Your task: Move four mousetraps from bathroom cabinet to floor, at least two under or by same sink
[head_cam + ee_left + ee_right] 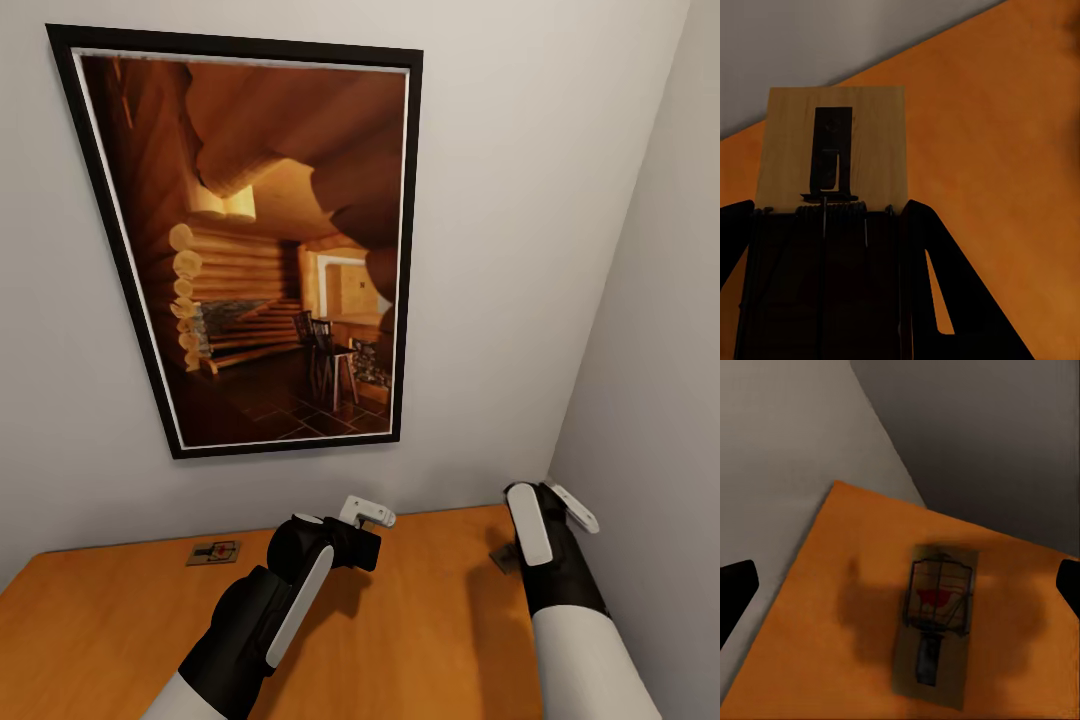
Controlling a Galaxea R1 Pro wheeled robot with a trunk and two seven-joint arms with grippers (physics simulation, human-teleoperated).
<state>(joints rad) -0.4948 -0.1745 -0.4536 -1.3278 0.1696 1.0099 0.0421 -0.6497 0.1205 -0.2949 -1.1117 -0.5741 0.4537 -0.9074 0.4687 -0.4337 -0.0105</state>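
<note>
surface: cabinet point(420, 640) top | lying on it: mousetrap point(213, 552) near wall; second mousetrap point(935, 624) near corner

home interior: framed log-cabin picture point(265, 250) on plain wall point(520, 250), orange-brown wooden cabinet point(420, 640) top.

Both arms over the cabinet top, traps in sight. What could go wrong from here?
1. The left claw looks shut on a trap, with most of the board sticking out past the fingers; it might slip in transit.
2. The right claw hangs open above another trap close to the corner walls; a descent may clip the wall.
3. A third trap lies near the back wall, a longer reach.
</note>
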